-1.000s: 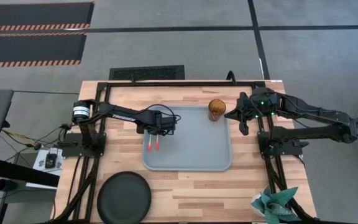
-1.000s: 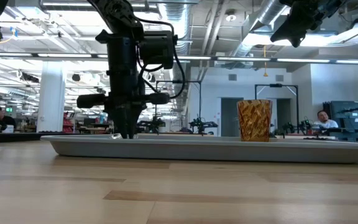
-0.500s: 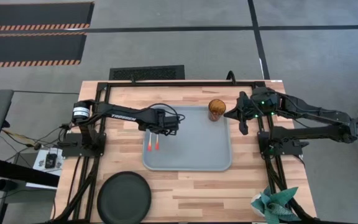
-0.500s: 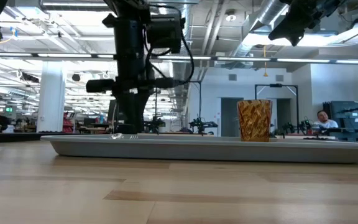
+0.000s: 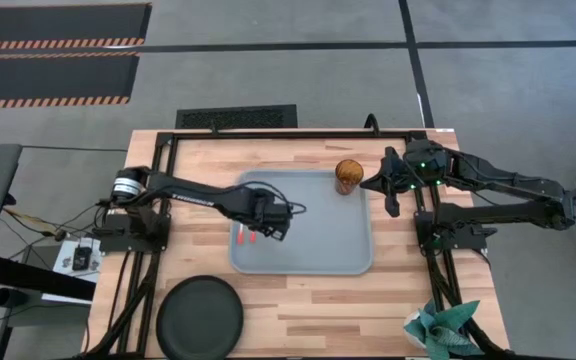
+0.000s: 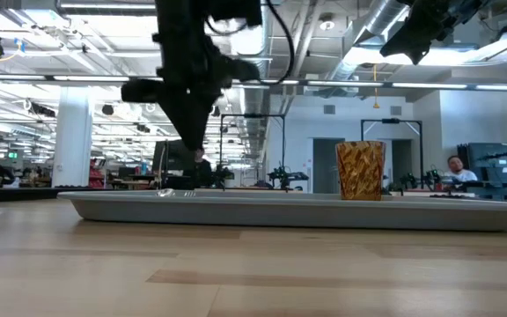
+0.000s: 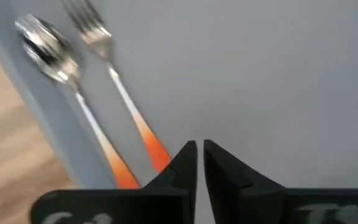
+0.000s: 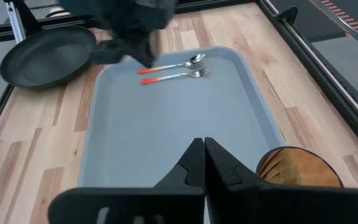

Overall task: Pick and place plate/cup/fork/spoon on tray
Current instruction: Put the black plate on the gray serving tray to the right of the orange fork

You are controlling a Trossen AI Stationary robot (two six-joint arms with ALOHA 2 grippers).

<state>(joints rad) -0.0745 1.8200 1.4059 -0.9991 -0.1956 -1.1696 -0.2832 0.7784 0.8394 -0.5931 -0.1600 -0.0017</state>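
Note:
The pale blue-grey tray (image 5: 318,255) lies mid-table. The spoon (image 7: 50,51) and the fork (image 7: 98,38) lie side by side on the tray's floor near its left rim, their orange-red handles (image 5: 246,238) pointing toward the near edge. The amber cup (image 5: 348,176) stands upright in the tray's far right corner. The black plate (image 5: 200,318) rests on the table near the front left. My left gripper (image 5: 275,224) hovers shut and empty above the tray, just beside the handles. My right gripper (image 5: 392,196) is shut and empty off the tray's right side, near the cup.
A crumpled teal object (image 5: 438,330) lies at the table's near right corner. A black frame (image 5: 298,132) runs along the table's far edge and both sides. The tray's middle and near right part (image 8: 185,118) is bare.
My left gripper has risen from the tray floor beside the fork and spoon and gone a little toward the table's near edge and right. The fork and spoon lie where they were.

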